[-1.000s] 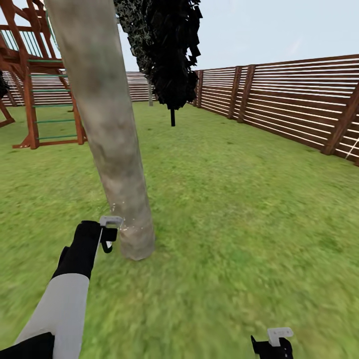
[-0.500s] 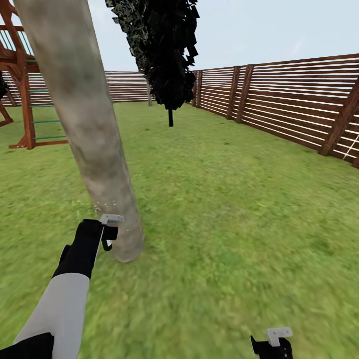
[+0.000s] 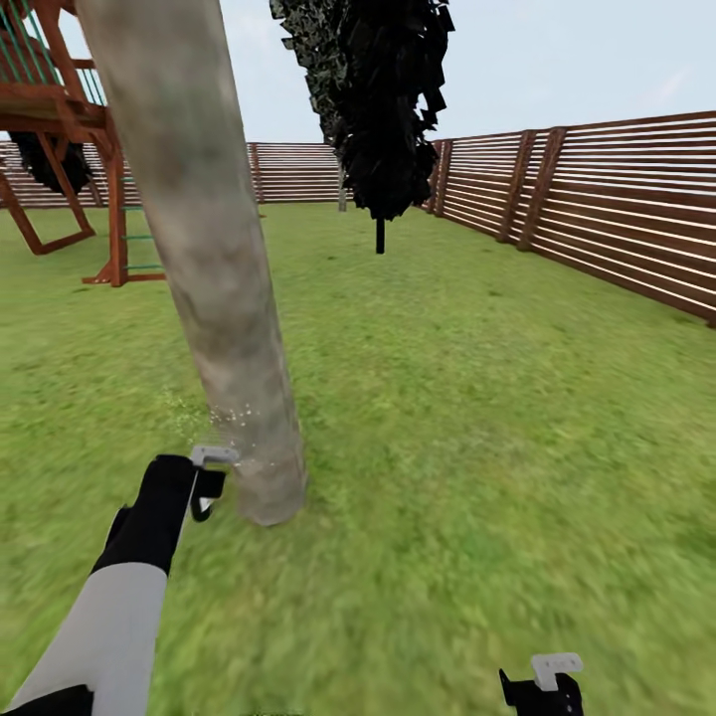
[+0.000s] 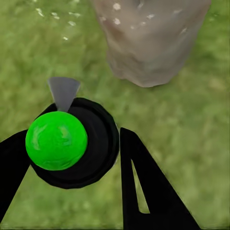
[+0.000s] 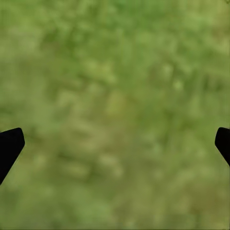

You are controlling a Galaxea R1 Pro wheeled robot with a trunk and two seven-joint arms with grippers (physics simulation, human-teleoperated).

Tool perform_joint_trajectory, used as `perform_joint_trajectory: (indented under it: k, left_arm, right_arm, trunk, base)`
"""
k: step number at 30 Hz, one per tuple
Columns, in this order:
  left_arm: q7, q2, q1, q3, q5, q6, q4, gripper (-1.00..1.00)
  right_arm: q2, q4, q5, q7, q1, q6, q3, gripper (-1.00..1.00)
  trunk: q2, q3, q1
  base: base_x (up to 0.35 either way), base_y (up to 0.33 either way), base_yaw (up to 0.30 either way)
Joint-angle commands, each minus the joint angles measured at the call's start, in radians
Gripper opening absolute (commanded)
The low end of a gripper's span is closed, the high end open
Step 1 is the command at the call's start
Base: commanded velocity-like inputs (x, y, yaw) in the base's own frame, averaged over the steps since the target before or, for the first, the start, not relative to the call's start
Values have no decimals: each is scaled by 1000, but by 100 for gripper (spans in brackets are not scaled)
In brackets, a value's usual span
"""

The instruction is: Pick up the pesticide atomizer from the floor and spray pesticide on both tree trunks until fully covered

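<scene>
left claw (image 3: pixel 211 484) gripping pesticide atomizer (image 4: pixel 72 143), just beside tree trunk (image 3: pixel 214 268), open grass (image 3: pixel 477 418) rightward

Thick mottled grey-brown bark tree trunk (image 3: pixel 214 288) looks matt; brown slatted wooden fence (image 3: pixel 617 224) smooth; glossy green plastic-looking spot (image 4: pixel 56 140).

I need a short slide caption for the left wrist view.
Left gripper holds the pesticide atomizer near the tree trunk.

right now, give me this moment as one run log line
left gripper: shut on dark spray bottle with green spot | target: thick mottled grey-brown tree trunk, base, pale droplets | right gripper: open over grass
</scene>
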Motion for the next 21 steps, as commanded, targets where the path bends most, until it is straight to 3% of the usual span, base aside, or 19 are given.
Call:
perform_joint_trajectory:
  k: [1,8,14,21]
  left_arm:
    - [-9,-2,0,3,-11,1,1,-100]
    - [-8,-12,21,-3,-15,-5,5,-100]
    - [-8,-13,43,-1,-11,-8,6,-100]
    - [-8,-13,50,-1,-10,-8,5,-100]
  right_arm:
    - [0,1,9,0,0,-4,-8,100]
    - [-2,1,10,0,0,-4,-8,100]
    - [-2,0,10,0,0,-4,-8,100]
    - [-1,-1,9,0,0,-4,-8,100]
  trunk:
    - [0,-1,0]
    - [0,-1,0]
    - [0,-1,0]
    - [0,-1,0]
  base:
    - [3,-1,268]
    - [167,-101,37]
    - [-82,-248,0]
    - [103,-268,0]
